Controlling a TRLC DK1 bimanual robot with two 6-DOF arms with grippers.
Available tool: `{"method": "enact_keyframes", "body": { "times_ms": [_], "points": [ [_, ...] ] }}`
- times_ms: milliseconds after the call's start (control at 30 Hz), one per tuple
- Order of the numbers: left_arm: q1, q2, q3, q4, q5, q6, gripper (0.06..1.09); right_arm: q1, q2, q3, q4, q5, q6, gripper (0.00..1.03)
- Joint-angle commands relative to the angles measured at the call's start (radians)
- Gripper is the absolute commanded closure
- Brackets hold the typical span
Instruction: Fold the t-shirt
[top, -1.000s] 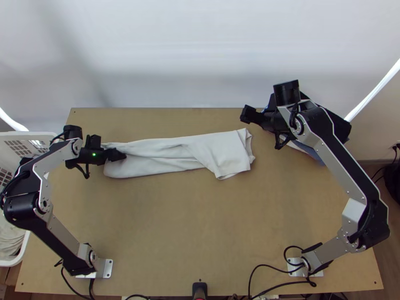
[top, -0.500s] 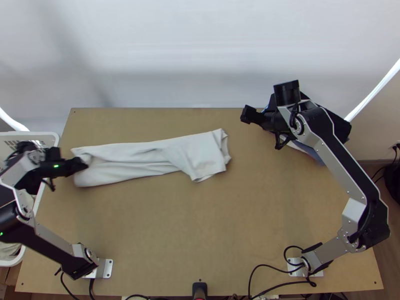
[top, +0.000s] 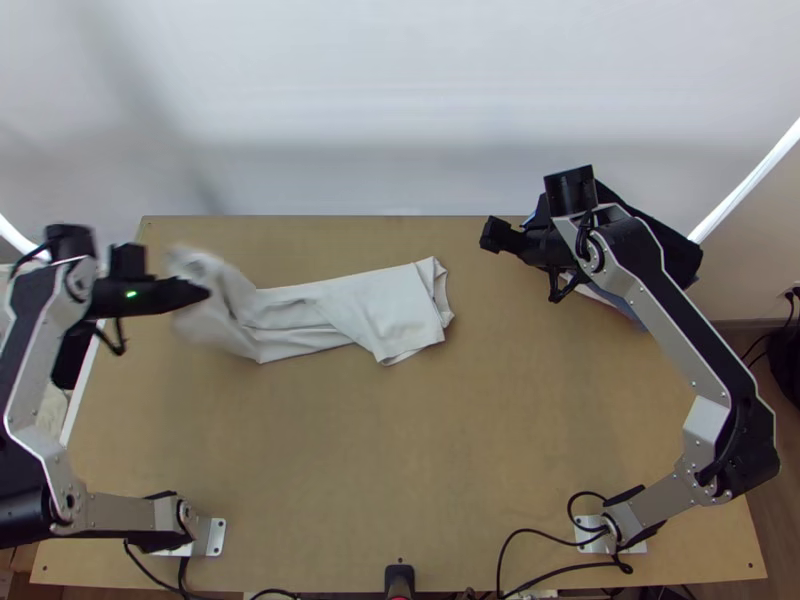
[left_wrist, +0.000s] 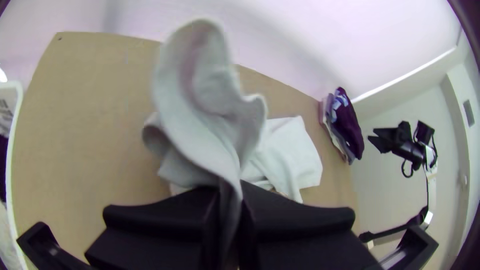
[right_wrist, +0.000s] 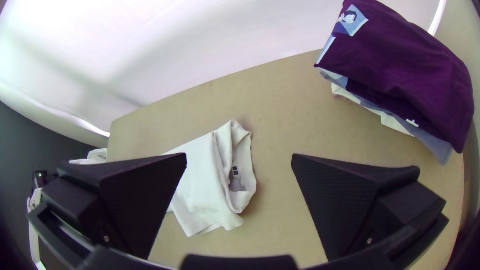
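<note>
The white t-shirt (top: 370, 310) lies in a long folded strip left of the table's middle, its left end raised off the table. My left gripper (top: 205, 292) is up at that raised end. In the left wrist view my left gripper (left_wrist: 230, 200) is shut on the t-shirt (left_wrist: 200, 115), whose held end stands up in a curled flap. My right gripper (top: 490, 235) hangs at the back right, away from the shirt. In the right wrist view my right gripper (right_wrist: 240, 170) stands open, with the shirt's collar end (right_wrist: 220, 180) lying beyond it.
A stack of folded clothes (right_wrist: 400, 75), dark purple on top, sits at the table's back right corner, partly under the right arm in the top view. A white basket (left_wrist: 15, 115) stands at the table's left edge. Cables (top: 540, 530) lie along the near edge.
My left gripper first went left, dragging the shirt along the table, then came back right and farther up the view, lifting the shirt's left end. The right arm barely moved.
</note>
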Motion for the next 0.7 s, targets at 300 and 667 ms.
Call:
{"method": "enact_keyframes", "body": {
  "times_ms": [300, 667],
  "points": [
    [-0.336, 0.087, 0.077, 0.231, -0.051, -0.353, 1.05, -0.040, -0.009, 0.007, 0.008, -0.006, 0.007, 0.05],
    [-0.532, 0.238, 0.200, 0.351, -0.071, -0.513, 1.05, -0.093, -0.049, -0.001, 0.008, -0.006, 0.001, 0.05]
  ]
}}
